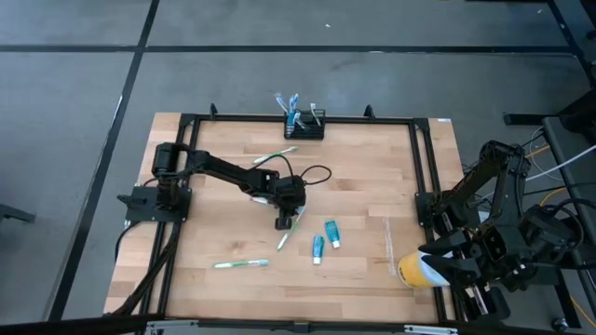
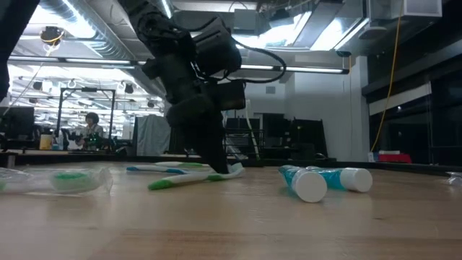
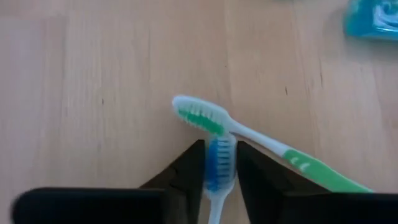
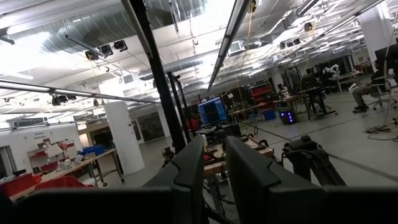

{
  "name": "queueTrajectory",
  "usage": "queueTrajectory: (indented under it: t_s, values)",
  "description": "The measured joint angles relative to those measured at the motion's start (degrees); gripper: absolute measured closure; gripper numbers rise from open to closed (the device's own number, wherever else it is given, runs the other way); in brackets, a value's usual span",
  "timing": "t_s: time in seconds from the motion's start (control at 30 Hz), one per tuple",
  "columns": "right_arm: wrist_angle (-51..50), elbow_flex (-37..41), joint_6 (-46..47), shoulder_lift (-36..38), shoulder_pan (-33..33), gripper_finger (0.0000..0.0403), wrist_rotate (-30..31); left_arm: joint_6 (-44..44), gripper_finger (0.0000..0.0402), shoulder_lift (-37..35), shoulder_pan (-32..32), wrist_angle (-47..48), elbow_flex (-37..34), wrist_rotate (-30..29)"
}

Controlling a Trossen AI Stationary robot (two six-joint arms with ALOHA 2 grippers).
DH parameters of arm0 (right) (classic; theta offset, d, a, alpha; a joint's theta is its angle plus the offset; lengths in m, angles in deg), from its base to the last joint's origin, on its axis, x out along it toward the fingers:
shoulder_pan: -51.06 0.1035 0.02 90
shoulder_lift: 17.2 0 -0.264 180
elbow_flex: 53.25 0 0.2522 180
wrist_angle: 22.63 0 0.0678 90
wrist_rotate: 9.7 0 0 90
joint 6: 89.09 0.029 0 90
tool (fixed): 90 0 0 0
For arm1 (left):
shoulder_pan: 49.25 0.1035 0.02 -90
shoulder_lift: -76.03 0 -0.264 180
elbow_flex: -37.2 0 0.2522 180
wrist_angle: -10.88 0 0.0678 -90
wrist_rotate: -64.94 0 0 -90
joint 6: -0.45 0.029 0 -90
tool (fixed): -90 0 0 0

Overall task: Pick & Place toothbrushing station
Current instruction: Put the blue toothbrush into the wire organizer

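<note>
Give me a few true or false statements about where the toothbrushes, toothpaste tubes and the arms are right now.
1. The left end effector straddles a blue-bristled toothbrush on the table. True.
2. A green toothbrush lies against that blue one. True.
3. The wire-mesh holder is empty. False: it stands at the table's far edge with brushes already in it.
4. The right end effector is over the toothpaste tubes. False: it is parked off the table's right side.

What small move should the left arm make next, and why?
Probably finish closing, then lift. The left gripper is down on the table with its fingers either side of the blue toothbrush, whose head lies touching the green toothbrush; the mesh holder waits at the far edge.
</note>
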Motion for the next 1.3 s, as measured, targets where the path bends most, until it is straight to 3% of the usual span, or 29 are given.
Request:
queueTrajectory:
  t_s: [0.13, 0.37, 0.57, 0.93, 1.1, 1.3]
  values:
    - [0.00, 0.00, -0.04, 0.00, 0.00, 0.0333, 0.03, -1.45, 0.0383, -0.27, 0.13, -0.49, -0.09, -0.12]
    - [0.00, 0.00, -0.04, 0.00, 0.00, 0.0333, 0.05, -3.32, 0.0385, -1.21, 1.62, -0.01, -0.34, -2.70]
    - [-0.02, 0.00, -0.45, 0.00, 0.00, 0.0333, 0.05, -5.06, 0.0385, -6.56, 4.51, -3.23, -0.38, -7.32]
    - [0.02, 0.00, -3.04, 0.00, 1.36, 0.0333, 1.73, -2.90, 0.0385, -23.32, 18.39, -29.54, -0.71, -21.93]
    - [0.02, 0.00, -3.04, 0.00, 1.38, 0.0333, 2.69, -3.76, 0.0385, -23.48, 26.14, -43.15, -0.71, -18.24]
    - [0.26, 0.00, -2.84, 0.01, 1.41, 0.0333, 5.47, -7.15, 0.0385, -16.38, 30.45, -58.88, -0.73, -15.72]
